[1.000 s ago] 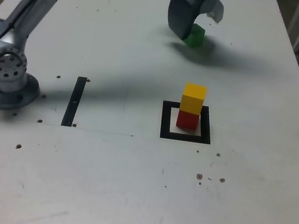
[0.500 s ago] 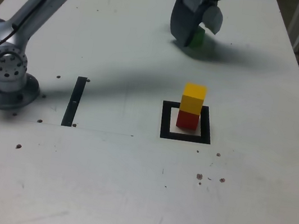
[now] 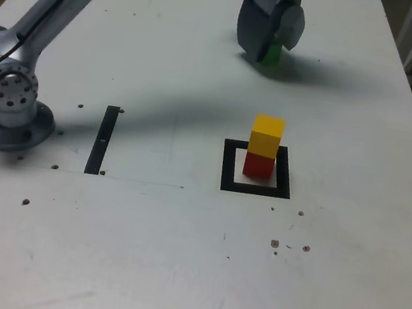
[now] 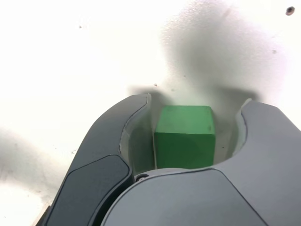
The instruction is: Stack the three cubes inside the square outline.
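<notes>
The gripper (image 4: pixel 186 141) is down at the table (image 3: pixel 135 253), astride the green cube (image 4: pixel 184 136) at the far side, well apart from the outline (image 3: pixel 227 166). The wrist view shows the jaws standing either side of the cube with a visible gap on each flank; they are apart, not clamped on it (whether either pad touches a face cannot be told).

Risks from here, as judgements:
- The cube sits nearer one jaw than the other. If that jaw meets it first, it may be pushed or twisted on the table and end up gripped askew.
- A skewed grip would give a tilted placement on top of the stack.
- The stack is narrow and tall; a low approach or a sideways nudge could topple the yellow cube (image 3: pixel 266 136) off the red cube (image 3: pixel 258 166).
- Releasing off-centre could send the green cube down the side.

Count: three cubes (one green, one yellow, one red); two stacked inside the outline, yellow on red; one outline; one black strip (image 3: pixel 102 139); one gripper.
</notes>
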### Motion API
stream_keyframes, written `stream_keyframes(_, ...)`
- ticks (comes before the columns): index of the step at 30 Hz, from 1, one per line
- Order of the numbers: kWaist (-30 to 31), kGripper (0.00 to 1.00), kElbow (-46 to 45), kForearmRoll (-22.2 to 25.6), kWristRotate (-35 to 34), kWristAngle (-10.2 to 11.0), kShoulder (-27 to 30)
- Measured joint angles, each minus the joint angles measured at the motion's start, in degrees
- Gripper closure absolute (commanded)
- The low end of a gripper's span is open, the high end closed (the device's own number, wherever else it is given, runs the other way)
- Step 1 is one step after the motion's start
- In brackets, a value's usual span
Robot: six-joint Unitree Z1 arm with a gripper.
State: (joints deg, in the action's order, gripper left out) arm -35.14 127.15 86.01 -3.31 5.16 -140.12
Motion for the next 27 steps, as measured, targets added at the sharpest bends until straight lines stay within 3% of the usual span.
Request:
stream_keyframes(22, -0.2, 0.67, -1.5, -0.7, 0.0, -0.5, 0.6)
stream_keyframes(27, 0.0, 0.68, -2.0, 0.6, 0.4, 1.5, 1.0)
